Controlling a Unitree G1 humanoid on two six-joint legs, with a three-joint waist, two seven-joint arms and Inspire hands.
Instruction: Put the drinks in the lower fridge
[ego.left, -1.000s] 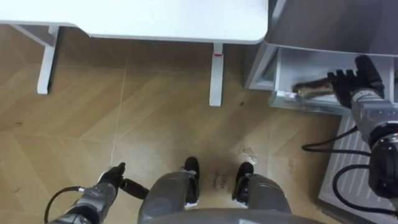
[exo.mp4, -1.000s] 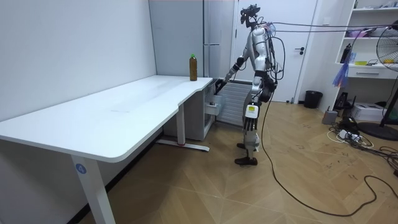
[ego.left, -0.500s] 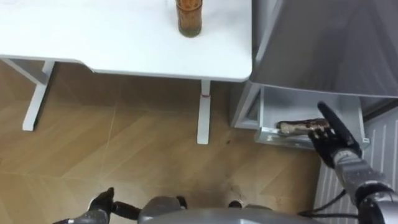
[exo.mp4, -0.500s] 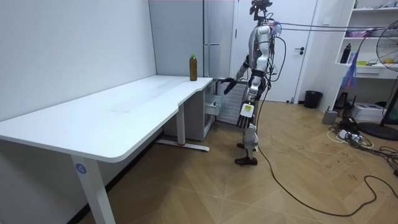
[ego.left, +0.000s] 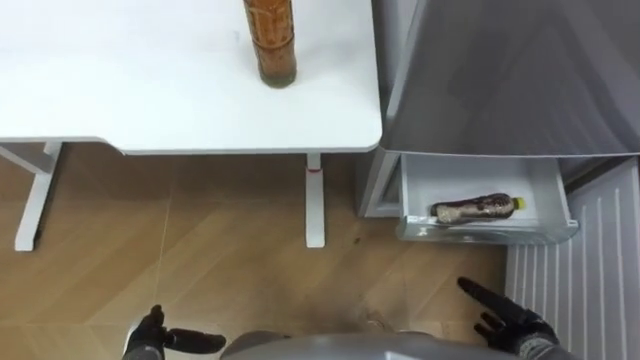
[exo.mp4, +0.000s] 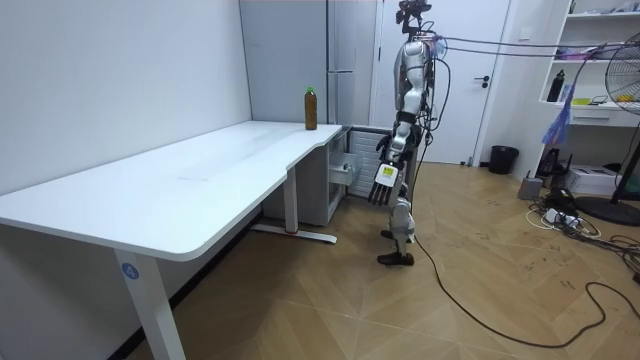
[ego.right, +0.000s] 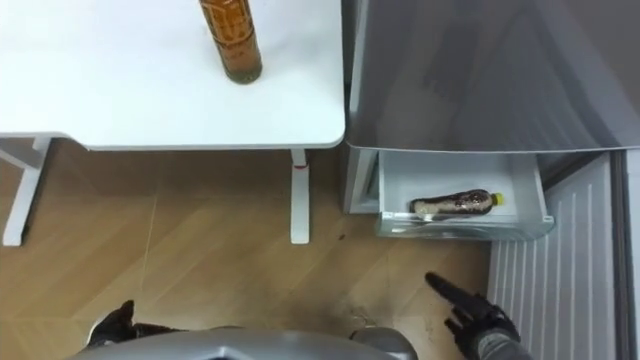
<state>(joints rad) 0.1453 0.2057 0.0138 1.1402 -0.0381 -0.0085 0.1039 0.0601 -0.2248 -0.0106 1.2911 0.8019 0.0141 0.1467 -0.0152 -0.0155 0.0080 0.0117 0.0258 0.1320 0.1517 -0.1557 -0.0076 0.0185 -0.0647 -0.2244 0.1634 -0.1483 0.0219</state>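
Observation:
A brown drink bottle (ego.left: 271, 40) stands upright on the white table (ego.left: 120, 100), close to its right end; it also shows as the bottle (exo.mp4: 310, 108) in the room view. A second drink bottle (ego.left: 478, 209) lies on its side in the pulled-out white drawer (ego.left: 548, 195) at the bottom of the grey fridge (ego.left: 500, 70). My right hand (ego.left: 505, 318) hangs low at the lower right, open, well below the drawer and holding nothing. My left hand (ego.left: 160, 338) sits at the lower left, fingers relaxed and empty. I stand upright beside the fridge.
A ribbed white panel (ego.left: 590, 260) stands open to the right of the drawer. White table legs (ego.left: 314, 200) rise from the wooden floor (ego.left: 200, 250) between me and the table. The fridge (exo.mp4: 340, 60) stands at the table's far end.
My right hand has drawn back from the drawer and dropped to my side, leaving the bottle lying there. I have straightened up, and the view now takes in the table bottle.

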